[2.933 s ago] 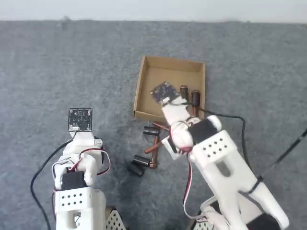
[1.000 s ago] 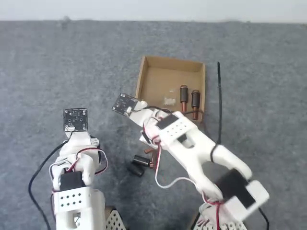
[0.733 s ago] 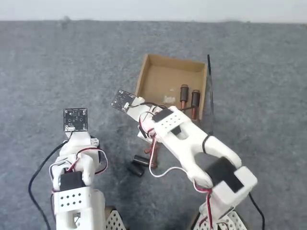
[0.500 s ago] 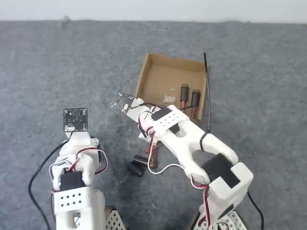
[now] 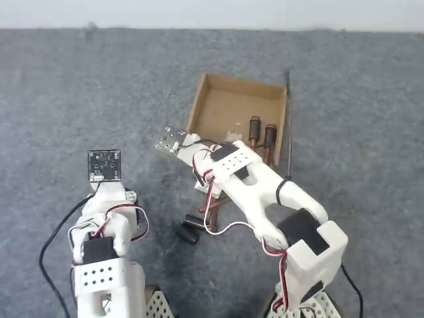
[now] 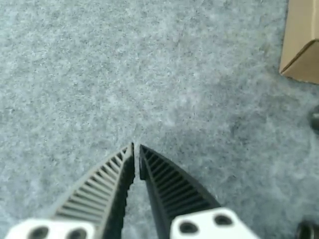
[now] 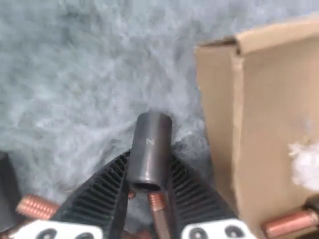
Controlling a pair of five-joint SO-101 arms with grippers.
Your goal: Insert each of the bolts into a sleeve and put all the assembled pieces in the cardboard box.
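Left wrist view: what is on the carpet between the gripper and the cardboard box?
Nothing. In the left wrist view, bare grey carpet runs from the left gripper to the cardboard box.

The place looked like a small robotics lab bench. Grey carpet-like matting (image 5: 79,79) covered the whole work surface, and a plain pale wall (image 5: 199,13) ran along the top edge of the high view. A white desktop arm (image 5: 106,265) stood at lower left, another (image 5: 265,192) at lower right, trailing a loose black cable (image 5: 288,126) beside a cardboard box (image 5: 228,112).
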